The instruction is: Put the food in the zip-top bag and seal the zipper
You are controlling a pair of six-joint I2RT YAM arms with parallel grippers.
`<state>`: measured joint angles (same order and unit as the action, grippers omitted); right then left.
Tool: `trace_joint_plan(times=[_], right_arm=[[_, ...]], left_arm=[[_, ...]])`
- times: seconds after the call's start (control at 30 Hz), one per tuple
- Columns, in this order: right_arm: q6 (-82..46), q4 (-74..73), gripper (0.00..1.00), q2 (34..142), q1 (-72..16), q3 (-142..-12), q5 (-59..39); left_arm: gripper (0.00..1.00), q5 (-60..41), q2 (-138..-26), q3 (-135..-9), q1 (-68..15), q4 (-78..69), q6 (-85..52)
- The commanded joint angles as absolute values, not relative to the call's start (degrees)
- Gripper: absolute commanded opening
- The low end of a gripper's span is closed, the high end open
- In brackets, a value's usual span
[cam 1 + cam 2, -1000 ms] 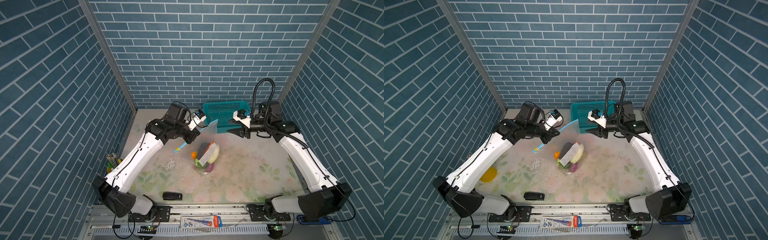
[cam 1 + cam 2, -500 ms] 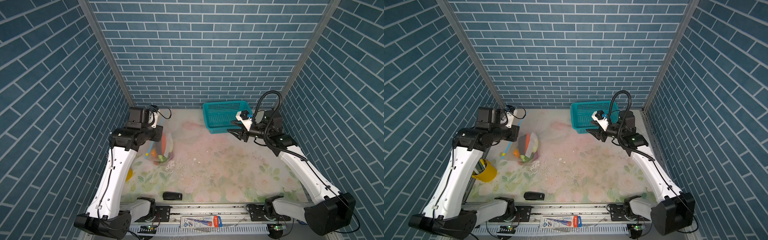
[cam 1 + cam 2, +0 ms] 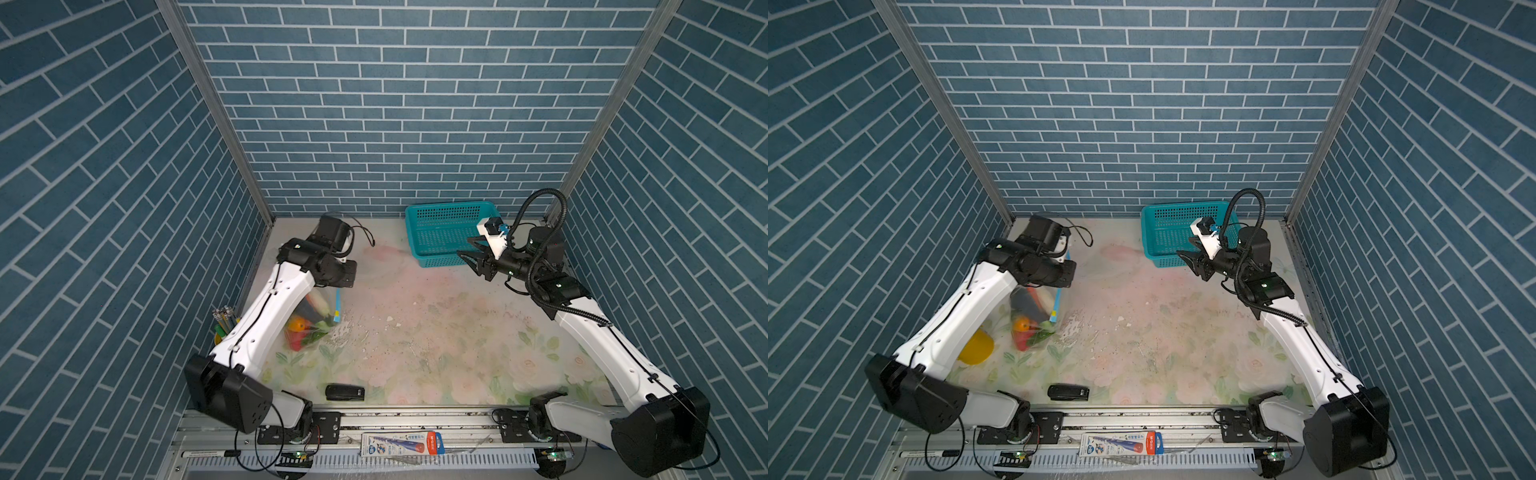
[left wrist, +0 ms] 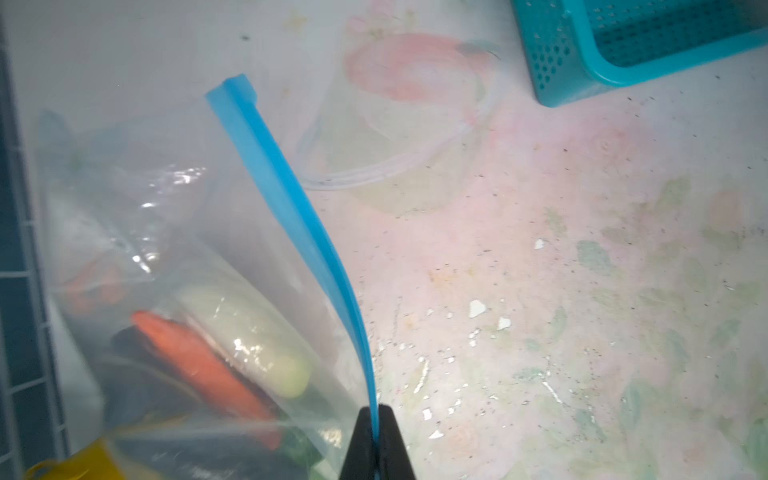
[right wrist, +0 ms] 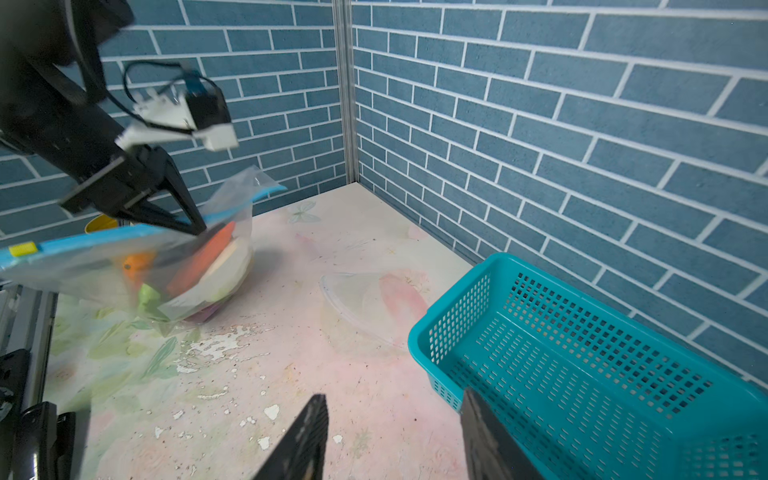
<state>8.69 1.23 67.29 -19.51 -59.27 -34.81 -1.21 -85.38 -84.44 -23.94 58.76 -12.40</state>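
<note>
The floral-printed tabletop (image 3: 436, 332) carries a teal perforated plastic basket (image 3: 451, 205) at its far edge, right of centre. The clear zip-top plastic bag (image 5: 174, 266) sits near the left edge and contains the glossy toy vegetables (image 3: 1027, 328). The left gripper (image 4: 376, 415) is clamped tight on the bag's narrow light-blue zipper strip (image 4: 286, 208). The right gripper (image 5: 392, 397) hovers beside the basket, with its jaws about half open and empty.

There is one clear crinkly zip-top plastic bag (image 3: 328, 299) with one light-blue zipper strip (image 4: 291, 208). It holds at least five glossy toy vegetables (image 5: 226, 266); they overlap, so the exact number is unclear. There is one teal perforated plastic basket (image 3: 451, 205), one yellow cup (image 3: 976, 347), one small black box-shaped device (image 3: 345, 392) and one clear plastic dish (image 5: 365, 303). Two white-and-black robot arms work here, the left arm (image 3: 270, 309) and the right arm (image 3: 602, 345).
</note>
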Motion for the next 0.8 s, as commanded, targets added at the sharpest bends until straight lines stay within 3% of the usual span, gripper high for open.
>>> trace_joint_plan(times=[0.0,0.3,0.6,0.67,0.77], right_arm=[[6.1,-0.26,0.52,65.21,-19.6,-57.4,-33.02],[6.59,0.43,0.52,61.71,-19.36,-54.74,-29.29],[6.51,0.7,0.53,61.96,-19.07,-54.49,-27.87],[6.42,0.64,0.53,62.24,-19.07,-54.4,-27.73],[6.42,0.62,0.53,62.62,-18.98,-54.22,-27.43]], left_arm=[[0.0,-4.81,-92.11,-85.74,-28.78,53.36,-17.38],[0.0,-9.21,-104.95,-87.49,-38.65,43.11,-23.86],[0.0,-12.13,-108.32,-81.55,-41.79,27.76,-32.88],[0.09,-12.12,-108.1,-79.86,-42.09,24.78,-34.67],[0.38,-12.44,-107.19,-77.56,-42.73,20.19,-36.2]])
